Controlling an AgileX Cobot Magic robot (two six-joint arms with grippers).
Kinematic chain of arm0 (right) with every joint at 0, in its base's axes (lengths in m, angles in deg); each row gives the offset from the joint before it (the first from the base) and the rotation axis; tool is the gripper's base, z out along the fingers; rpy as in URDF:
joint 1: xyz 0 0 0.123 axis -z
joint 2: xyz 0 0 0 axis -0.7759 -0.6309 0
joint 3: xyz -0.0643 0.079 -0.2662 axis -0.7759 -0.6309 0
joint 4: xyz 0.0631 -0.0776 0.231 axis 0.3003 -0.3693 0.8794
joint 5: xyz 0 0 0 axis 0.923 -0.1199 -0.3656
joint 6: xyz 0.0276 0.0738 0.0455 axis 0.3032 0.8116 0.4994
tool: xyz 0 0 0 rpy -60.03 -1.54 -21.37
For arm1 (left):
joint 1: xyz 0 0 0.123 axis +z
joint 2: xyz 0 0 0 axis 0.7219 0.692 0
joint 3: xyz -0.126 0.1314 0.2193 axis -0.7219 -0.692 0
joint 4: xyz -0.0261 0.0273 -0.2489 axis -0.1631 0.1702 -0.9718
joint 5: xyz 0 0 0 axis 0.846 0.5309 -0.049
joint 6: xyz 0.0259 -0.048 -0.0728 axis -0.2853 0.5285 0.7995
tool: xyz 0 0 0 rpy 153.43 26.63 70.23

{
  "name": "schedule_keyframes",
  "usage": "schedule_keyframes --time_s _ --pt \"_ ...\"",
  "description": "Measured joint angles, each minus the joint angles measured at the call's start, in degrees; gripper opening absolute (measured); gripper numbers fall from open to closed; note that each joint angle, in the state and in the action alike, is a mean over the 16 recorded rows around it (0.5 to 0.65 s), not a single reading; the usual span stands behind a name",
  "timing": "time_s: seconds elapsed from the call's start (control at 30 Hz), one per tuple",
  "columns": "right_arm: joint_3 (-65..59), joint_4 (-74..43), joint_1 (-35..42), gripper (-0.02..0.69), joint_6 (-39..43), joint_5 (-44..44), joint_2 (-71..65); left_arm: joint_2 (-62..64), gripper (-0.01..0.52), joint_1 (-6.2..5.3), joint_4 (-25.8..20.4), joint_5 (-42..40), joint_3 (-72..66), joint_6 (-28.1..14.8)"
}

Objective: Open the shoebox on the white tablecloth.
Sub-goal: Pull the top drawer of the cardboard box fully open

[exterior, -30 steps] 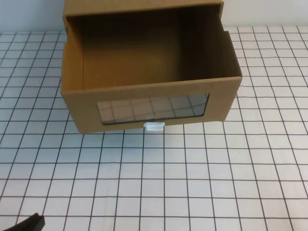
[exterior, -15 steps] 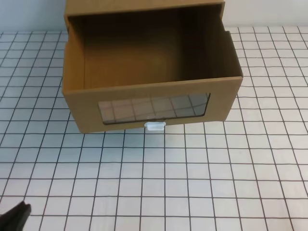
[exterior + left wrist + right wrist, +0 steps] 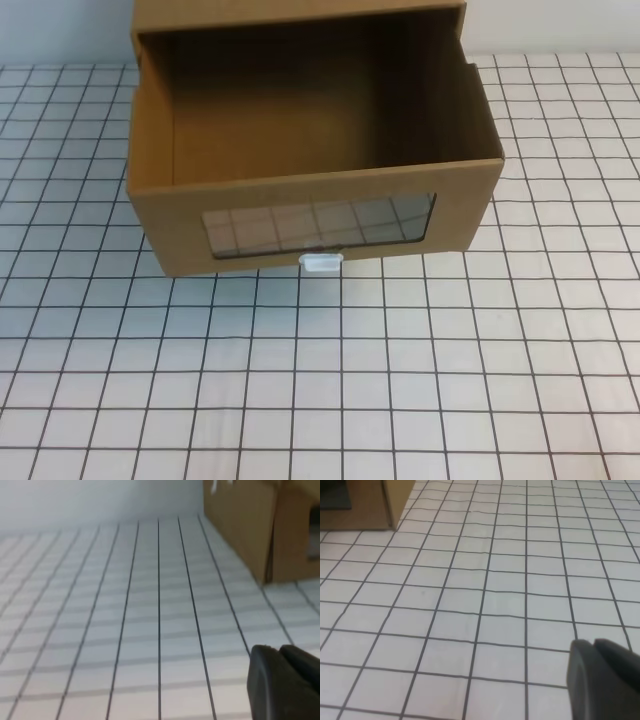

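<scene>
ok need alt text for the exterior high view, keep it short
A brown cardboard drawer-style shoebox sits on a white tablecloth printed with thin black grid lines, its drawer pulled out toward the camera and empty inside. The front has a clear rectangular window with a small white tab handle below it; no end effector appears.

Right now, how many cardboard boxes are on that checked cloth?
1: the shoebox sits at the far middle of the white tablecloth, drawer pulled open. Others may lie outside view.
</scene>
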Motion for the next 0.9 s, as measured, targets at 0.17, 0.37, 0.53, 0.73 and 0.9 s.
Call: schedule_keyframes --time_s 0.17,0.37,0.53,0.73,0.9 --pt "0.0 0.0 0.0 -0.013 0.0 0.0 0.0 -0.1 -0.002 1.01 0.7 4.5 0.0 0.5" --pt "0.0 0.0 0.0 -0.013 0.0 0.0 0.0 -0.1 -0.002 1.07 1.0 7.8 0.0 0.5" --pt "0.0 0.0 0.0 -0.013 0.0 0.0 0.0 -0.1 -0.002 1.07 1.0 8.3 0.0 0.6" --pt "0.0 0.0 0.0 -0.013 0.0 0.0 0.0 -0.1 -0.002 1.07 1.0 8.4 0.0 0.7" --pt "0.0 0.0 0.0 -0.013 0.0 0.0 0.0 -0.1 -0.002 1.07 1.0 8.4 0.0 0.7"
